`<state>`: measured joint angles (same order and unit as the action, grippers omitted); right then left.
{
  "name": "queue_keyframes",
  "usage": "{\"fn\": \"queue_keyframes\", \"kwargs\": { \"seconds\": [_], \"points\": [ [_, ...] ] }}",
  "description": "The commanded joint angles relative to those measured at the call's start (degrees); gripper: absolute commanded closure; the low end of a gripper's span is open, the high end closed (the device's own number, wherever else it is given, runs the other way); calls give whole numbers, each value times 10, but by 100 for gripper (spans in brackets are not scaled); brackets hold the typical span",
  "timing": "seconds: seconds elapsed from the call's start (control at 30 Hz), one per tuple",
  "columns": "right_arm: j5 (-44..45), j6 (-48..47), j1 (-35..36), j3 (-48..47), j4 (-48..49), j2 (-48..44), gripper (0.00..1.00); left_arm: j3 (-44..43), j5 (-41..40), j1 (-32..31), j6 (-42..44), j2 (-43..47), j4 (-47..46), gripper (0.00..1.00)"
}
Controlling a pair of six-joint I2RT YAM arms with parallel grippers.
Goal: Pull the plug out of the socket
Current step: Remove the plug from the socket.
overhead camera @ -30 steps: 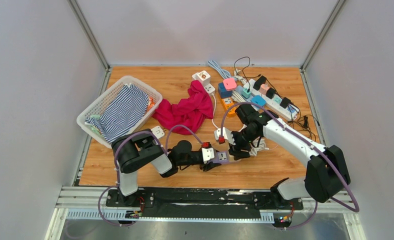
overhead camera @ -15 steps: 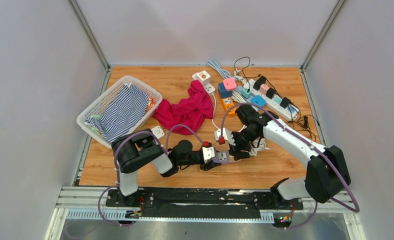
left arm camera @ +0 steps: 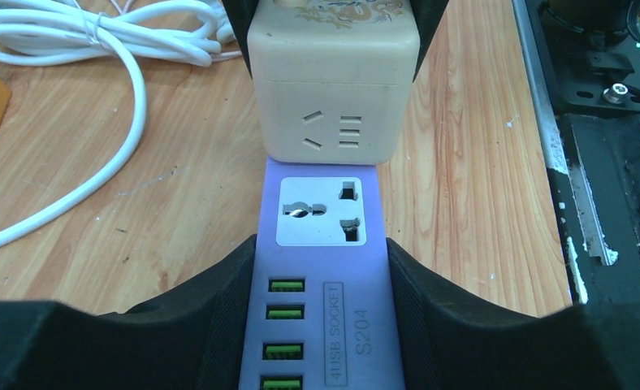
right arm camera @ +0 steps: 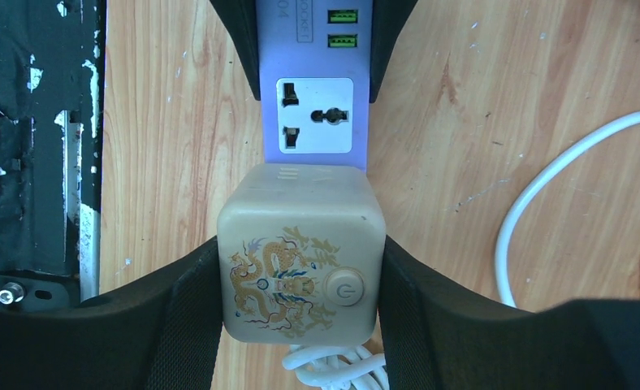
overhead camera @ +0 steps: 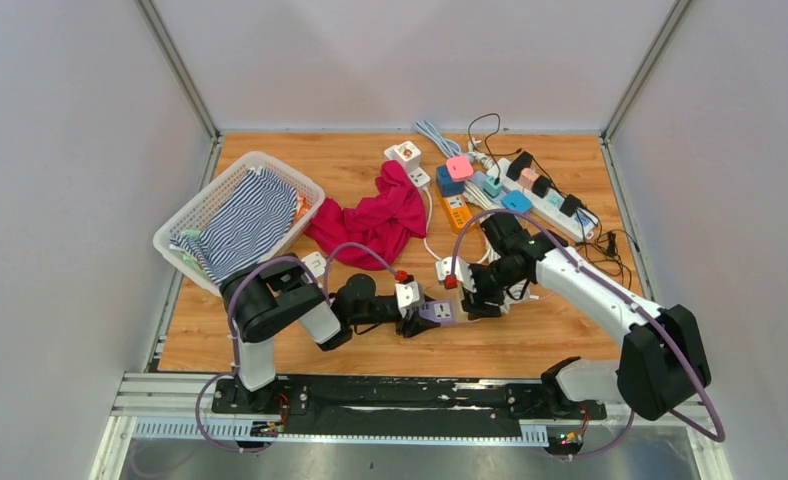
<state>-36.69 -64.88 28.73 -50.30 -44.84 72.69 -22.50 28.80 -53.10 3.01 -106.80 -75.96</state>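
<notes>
Cream dragon-printed cube plug (right arm camera: 296, 244) clamped in right gripper (right arm camera: 298, 272), lilac socket strip (left arm camera: 321, 203) clamped in left gripper (left arm camera: 321, 256)

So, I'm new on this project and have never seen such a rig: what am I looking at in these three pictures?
Two robot arms are bolted at the near edge of a wooden table. The wide picture comes from a fixed camera above and behind them; each close-up comes from a camera on one wrist, with that arm's own fingers in view. The left tool is clamped on a purple power strip; the right tool is clamped on a beige cube plug with a dragon print, which sits on the strip's end. The job is to pull the two apart. Also on the table: a white basket holding striped cloth, a red cloth, and other power strips with plugs and cables at the back.
</notes>
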Motion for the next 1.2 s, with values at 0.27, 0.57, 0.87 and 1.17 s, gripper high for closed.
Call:
{"fn": "queue_keyframes", "kwargs": {
  "seconds": [0.27, 0.57, 0.87, 1.17],
  "points": [
    [-111, -65, 9, 19, -40, -28, 100, -31, -25, -17, 27, 0, 61, 100],
    [-46, 19, -40, -25, -22, 19, 100, -31, -24, -22, 35, 1, 67, 100],
    [-86, -64, 30, 34, -20, -1, 100, -36, -21, -22, 33, 1, 76, 100],
    [-87, -3, -73, -18, -34, 31, 100, -37, -12, -22, 36, 1, 80, 100]
  ]
}}
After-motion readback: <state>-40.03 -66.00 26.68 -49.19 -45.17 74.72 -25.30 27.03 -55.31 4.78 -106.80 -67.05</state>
